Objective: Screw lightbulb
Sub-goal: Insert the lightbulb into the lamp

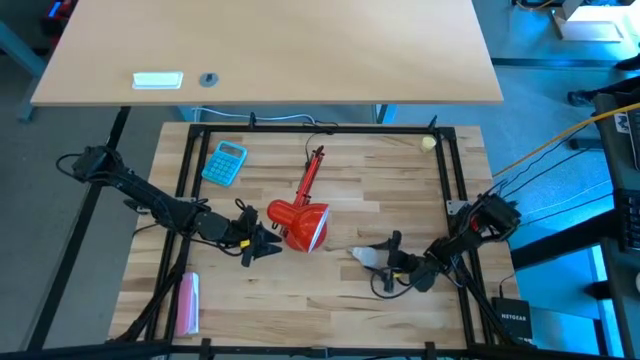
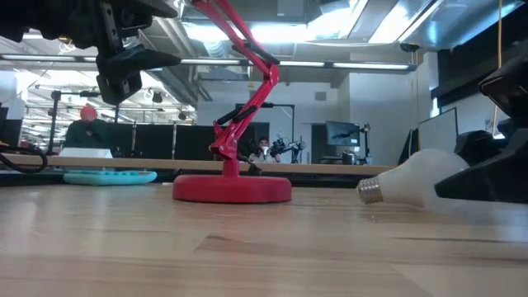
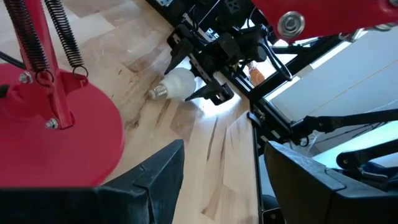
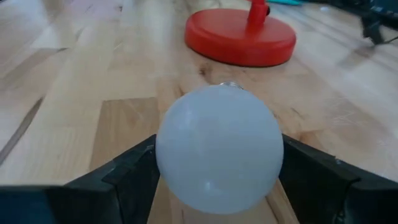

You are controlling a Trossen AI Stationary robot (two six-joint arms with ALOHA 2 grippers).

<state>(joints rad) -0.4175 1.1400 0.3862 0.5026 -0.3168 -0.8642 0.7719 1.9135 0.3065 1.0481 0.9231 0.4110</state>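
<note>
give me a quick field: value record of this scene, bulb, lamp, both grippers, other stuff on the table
lightbulb: white lightbulb lying on its side on the wooden table, metal base toward the lamp
right gripper: right gripper down at the table, fingers on either side of the globe
left gripper: left gripper open, beside the lamp shade, holding nothing
lamp: red desk lamp, round base on the table, arm extended upward, shade raised
other items: blue calculator, small yellowish ball, pink item at the table's edge
</note>
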